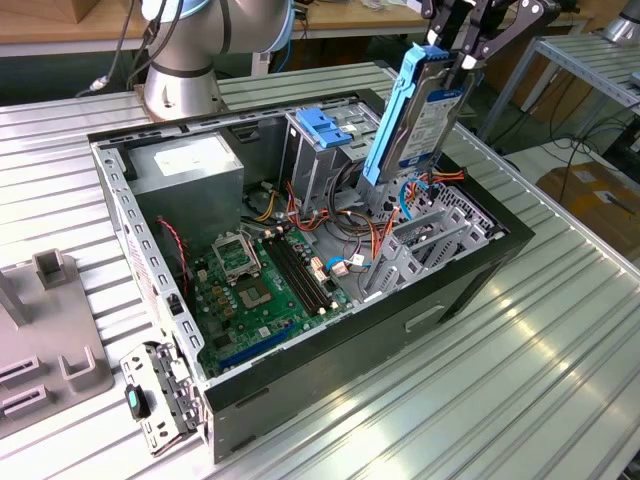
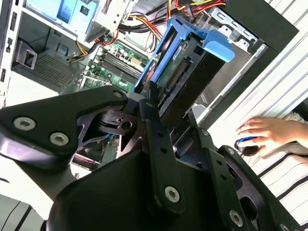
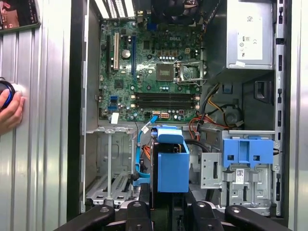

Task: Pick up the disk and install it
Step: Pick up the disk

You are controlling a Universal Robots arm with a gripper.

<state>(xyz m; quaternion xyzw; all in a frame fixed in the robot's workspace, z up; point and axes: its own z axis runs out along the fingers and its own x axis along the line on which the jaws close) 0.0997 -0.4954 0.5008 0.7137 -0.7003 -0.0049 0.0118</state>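
The disk [image 1: 420, 110], a dark drive in a bright blue carrier, hangs steeply tilted above the open computer case [image 1: 480, 265]. My gripper [image 1: 465, 62] is shut on its upper end. Its lower end hovers over the grey metal drive cage [image 1: 430, 235] at the exterior view's right end of the case, apart from it. In the second wrist view the black fingers [image 2: 153, 113] clamp the disk [image 2: 187, 72] by its broad faces. In the first wrist view the disk's blue end tab [image 3: 172, 166] faces the camera above the cage [image 3: 110, 168], with the gripper [image 3: 166, 204] behind it.
Inside the case sit the motherboard [image 1: 265, 280], a grey power supply [image 1: 190, 175], a ridged blue latch piece [image 1: 325, 125] and loose cables [image 1: 345, 262]. A person's hand [image 2: 264, 132] rests on the table beside the case. A grey fixture [image 1: 50, 340] stands at the exterior view's left.
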